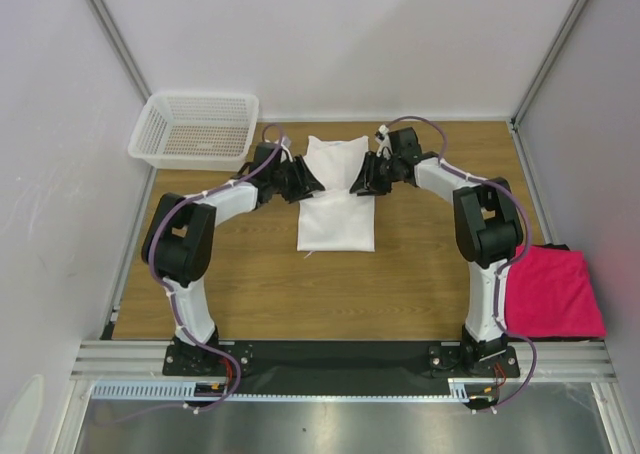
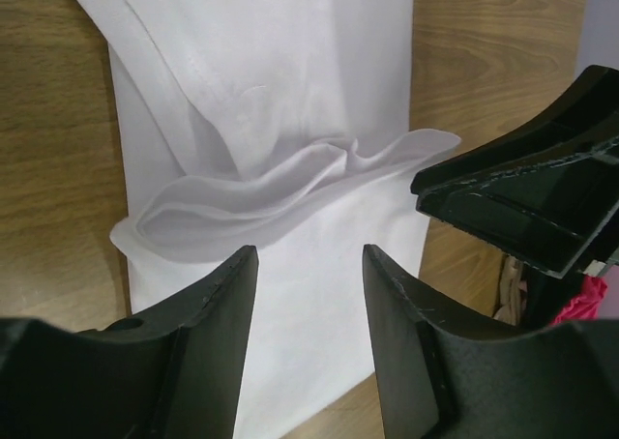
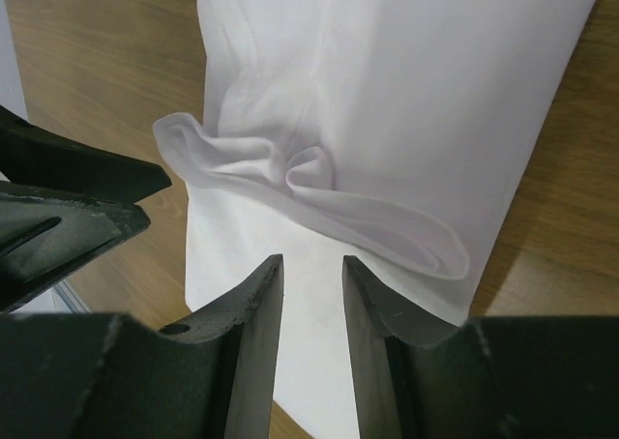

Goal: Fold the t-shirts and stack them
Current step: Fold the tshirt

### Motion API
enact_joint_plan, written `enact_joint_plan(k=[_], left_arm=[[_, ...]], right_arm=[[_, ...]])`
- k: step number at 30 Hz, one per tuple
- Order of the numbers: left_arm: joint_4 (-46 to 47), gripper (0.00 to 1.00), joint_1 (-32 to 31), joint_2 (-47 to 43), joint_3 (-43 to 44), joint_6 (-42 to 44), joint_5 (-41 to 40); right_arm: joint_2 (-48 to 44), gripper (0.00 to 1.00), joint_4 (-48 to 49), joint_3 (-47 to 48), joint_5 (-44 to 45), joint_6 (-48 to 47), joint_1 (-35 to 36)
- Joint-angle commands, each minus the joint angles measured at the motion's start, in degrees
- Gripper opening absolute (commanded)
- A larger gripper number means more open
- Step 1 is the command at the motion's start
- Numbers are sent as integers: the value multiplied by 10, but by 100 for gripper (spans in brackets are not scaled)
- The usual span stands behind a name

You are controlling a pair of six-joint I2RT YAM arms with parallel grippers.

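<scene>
The white t-shirt [image 1: 335,209] lies folded narrow at centre, rumpled across; magenta t-shirt [image 1: 553,292] folded flat at right.

Bright, diffuse overhead light is filling all views. The white t-shirt [image 1: 335,214] is washing out from above; faint shadows are falling on the wooden table [image 1: 400,284].

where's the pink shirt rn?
Top view: the pink shirt lies folded at the near right edge of the table, just right of the right arm.
</scene>
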Motion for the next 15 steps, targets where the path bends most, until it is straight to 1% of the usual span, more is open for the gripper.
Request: enact_joint_plan(k=[1,15], left_arm=[[41,53,-2,30,38,-8,7],[32,51,4,122,124,4,-9]], right_arm=[[14,36,44,14,7,7,-6],[65,34,68,40,20,24,-22]])
